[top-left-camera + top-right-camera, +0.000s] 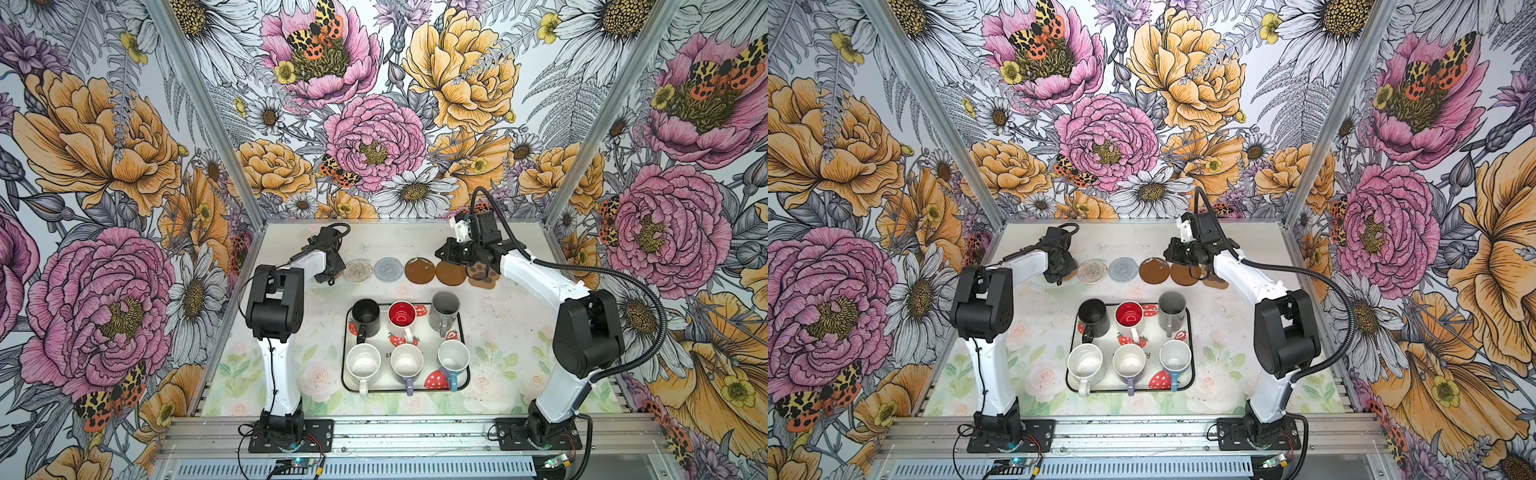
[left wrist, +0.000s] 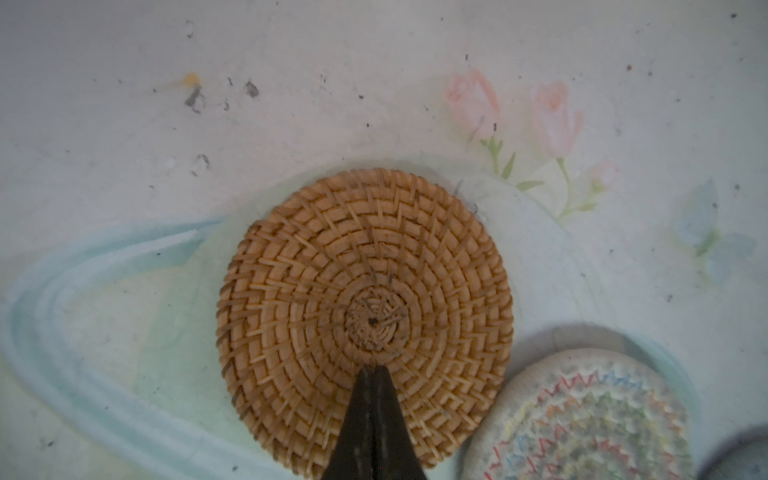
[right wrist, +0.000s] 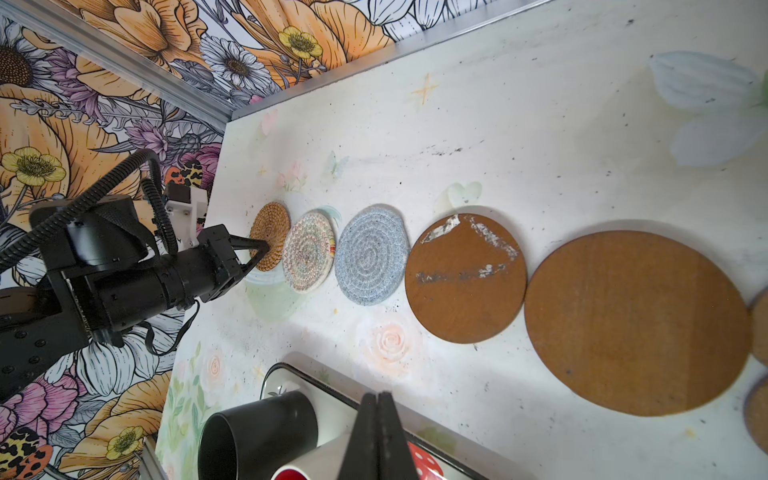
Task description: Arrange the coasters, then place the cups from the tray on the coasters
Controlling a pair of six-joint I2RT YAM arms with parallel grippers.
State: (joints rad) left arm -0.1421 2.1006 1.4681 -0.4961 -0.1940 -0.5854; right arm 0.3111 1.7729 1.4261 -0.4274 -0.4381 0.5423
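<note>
Six coasters lie in a row at the back: tan rattan (image 2: 324, 266), cream woven (image 1: 358, 270), grey-blue (image 1: 389, 269), two brown rounds (image 1: 419, 271) (image 1: 451, 273) and a paw shape (image 1: 482, 277). My left gripper (image 2: 375, 369) is shut, its tips resting on the rattan coaster near its middle. My right gripper (image 3: 377, 395) is shut and empty, hovering over the brown rounds by the tray's far rim. The tray (image 1: 345, 332) holds six cups: black (image 1: 365, 318), red-inside (image 1: 402, 316), grey (image 1: 444, 309), white (image 1: 363, 363), lilac (image 1: 406, 363) and light blue (image 1: 453, 359).
The cell's floral walls stand close behind the coaster row and at both sides. The left arm's elbow (image 1: 274, 303) rises left of the tray, the right arm's elbow (image 1: 588, 332) to its right. Pastel-printed table (image 1: 498, 332) surrounds the tray.
</note>
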